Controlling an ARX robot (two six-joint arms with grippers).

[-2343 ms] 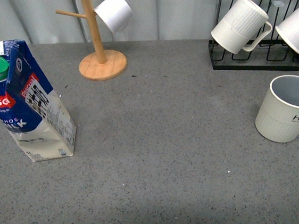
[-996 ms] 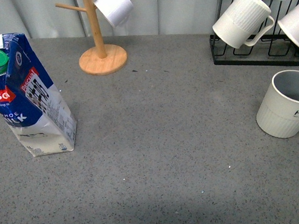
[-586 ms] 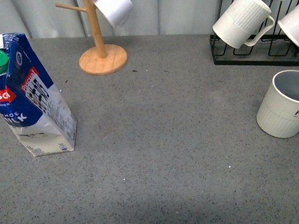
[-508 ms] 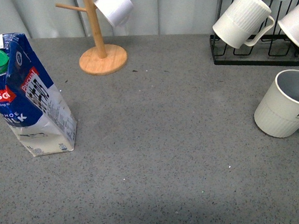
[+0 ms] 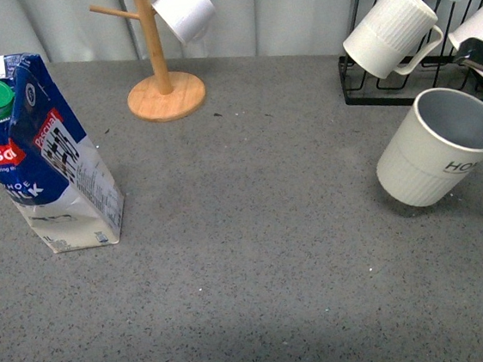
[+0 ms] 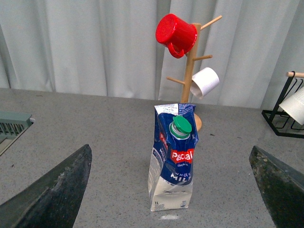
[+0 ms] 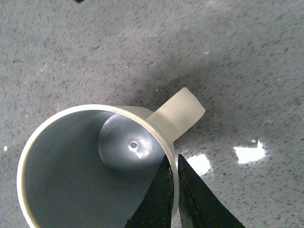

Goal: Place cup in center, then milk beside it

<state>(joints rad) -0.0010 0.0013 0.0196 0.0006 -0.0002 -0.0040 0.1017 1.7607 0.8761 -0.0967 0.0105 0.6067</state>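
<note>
Pinching the cup [image 5: 424, 149] by its rim in the right pincer [image 7: 172, 164], we're easing it toward counter [image 5: 255, 231] center at 9 o'clock, and we're probably wanting it level before touchdown. The left pincer [image 6: 169, 156] is gaping wide.

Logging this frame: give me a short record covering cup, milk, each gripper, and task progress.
cup: tilted, held by its rim, appears lifted off the table, on the right side
milk: upright on the table's left side, nothing touching it
right gripper: shut on the cup's wall, one finger inside, one outside, next to the handle
left gripper: open, empty, facing the milk
progress: cup not yet in the center; milk not yet beside it
</note>
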